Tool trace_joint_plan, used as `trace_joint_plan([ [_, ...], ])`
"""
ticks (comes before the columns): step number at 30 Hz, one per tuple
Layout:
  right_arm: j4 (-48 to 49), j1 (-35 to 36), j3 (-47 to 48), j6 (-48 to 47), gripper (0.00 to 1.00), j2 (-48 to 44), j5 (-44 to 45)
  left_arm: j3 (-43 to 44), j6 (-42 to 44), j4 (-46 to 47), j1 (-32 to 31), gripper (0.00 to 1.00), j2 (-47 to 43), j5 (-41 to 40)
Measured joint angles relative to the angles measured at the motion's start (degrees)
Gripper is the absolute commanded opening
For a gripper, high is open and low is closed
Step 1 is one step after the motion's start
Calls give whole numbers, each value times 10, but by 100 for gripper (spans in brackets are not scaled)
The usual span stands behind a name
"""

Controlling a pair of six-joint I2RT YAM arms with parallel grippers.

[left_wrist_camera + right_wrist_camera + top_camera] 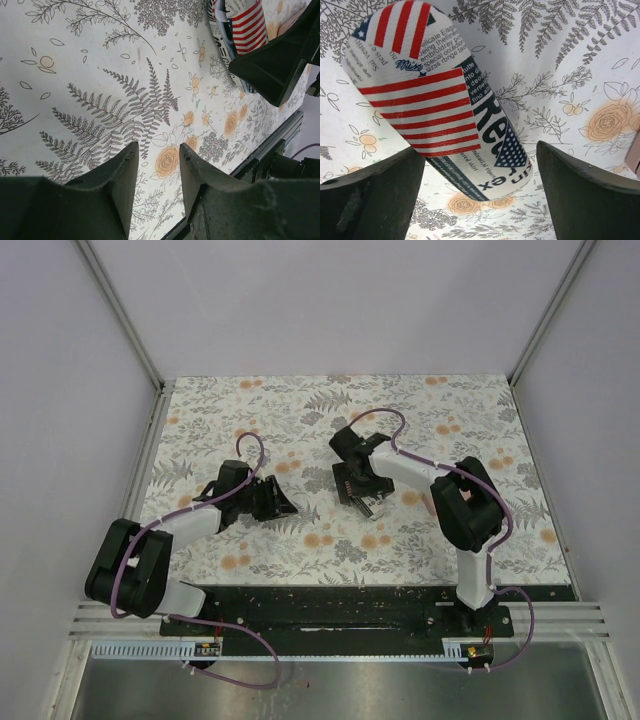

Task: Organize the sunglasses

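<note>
The right hand point(480, 150) stands wide apart over a flag-printed case point(440, 100). The case lies slantwise on the floral surface point(300, 400), running from the upper left of the wrist view down to its centre. One finger point(375, 195) sits close against the case's lower left edge, and whether it touches I cannot tell. The other finger point(590, 190) is clear of the case, with bare pattern between them. A pink sliver point(635, 155) shows at the right edge of that view.

The left hand point(158, 150) is partly apart and holds nothing, with mainly a printed orange rose showing in its gap. It sits left of centre in the overhead view, and the case end appears at the upper right of its own view.

The sunglasses cannot be made out in any view, so their place cannot be told.
</note>
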Motion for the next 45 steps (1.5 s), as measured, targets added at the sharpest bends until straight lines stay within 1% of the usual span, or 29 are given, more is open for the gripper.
trace_joint_plan([
  [5,-1,0,13,-12,100,1,7,-8,1,0,0,43,-10,2],
  [8,16,0,28,-42,100,3,1,-10,1,0,0,43,-10,2],
  [14,62,0,30,-108,99,4,-28,-14,5,-4,0,43,-14,2],
  [19,71,0,55,-127,100,38,-32,-14,5,-4,0,44,-14,3],
  [26,68,0,84,-129,100,84,-36,-14,6,-4,0,44,-14,4],
  [31,66,0,113,-117,99,99,-36,-14,7,-4,0,44,-14,7],
  [36,64,0,122,-105,99,110,-26,-14,7,-3,0,44,-14,8],
  [37,64,0,124,-103,82,111,-23,-14,7,-3,0,44,-13,8],
  [38,64,0,125,-102,40,112,-19,-14,7,-4,0,44,-13,8],
  [39,65,0,125,-102,20,112,-16,-14,7,-3,0,44,-12,8],
  [40,64,0,125,-104,6,113,-12,-14,7,-3,0,44,-12,8],
  [41,64,0,126,-98,4,113,-4,-14,7,-3,0,44,-12,8],
  [42,64,0,126,-97,4,113,-4,-14,7,-3,0,44,-12,8],
  [43,64,0,126,-94,7,113,-1,-14,7,-2,0,44,-12,9],
  [44,64,0,126,-91,18,113,2,-14,7,-1,0,44,-11,9],
  [45,66,0,125,-89,35,113,5,-14,7,0,0,44,-10,9],
])
